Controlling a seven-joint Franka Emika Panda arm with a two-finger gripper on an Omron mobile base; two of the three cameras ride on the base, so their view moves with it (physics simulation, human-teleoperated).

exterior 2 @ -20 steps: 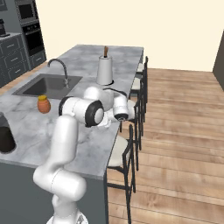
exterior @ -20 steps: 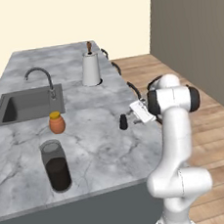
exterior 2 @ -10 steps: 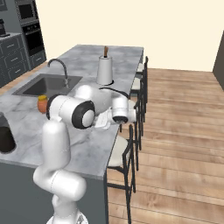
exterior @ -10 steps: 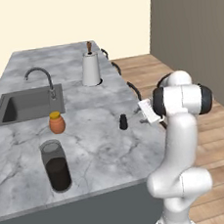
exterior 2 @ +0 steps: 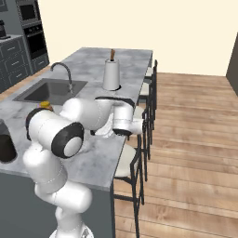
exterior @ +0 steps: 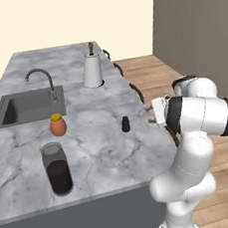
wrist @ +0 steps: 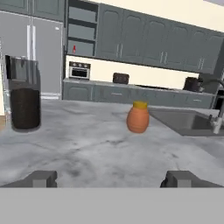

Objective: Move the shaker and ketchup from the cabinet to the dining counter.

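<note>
Item, shaker [exterior: 125,124]: standing upright on the dining counter [exterior: 105,152], near its stool-side edge. Delivered.

Item, ketchup: likely the small red shape [wrist: 74,49] on the shelf of the open cabinet [wrist: 81,28] across the room, too small for me to be sure. Still to fetch.

Item, my gripper [wrist: 112,179]: fingers spread wide, holding nothing, low over the marble, facing the orange jar [wrist: 138,117].

Tally: one of two moved.

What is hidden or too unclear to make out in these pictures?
- Gripper: hand view, only the tips in view.
- Shaker: left base view, too small for detail.
- Ketchup: hand view, a tiny red speck in the open cabinet.
- Orange jar: right base view, mostly behind the arm.
</note>
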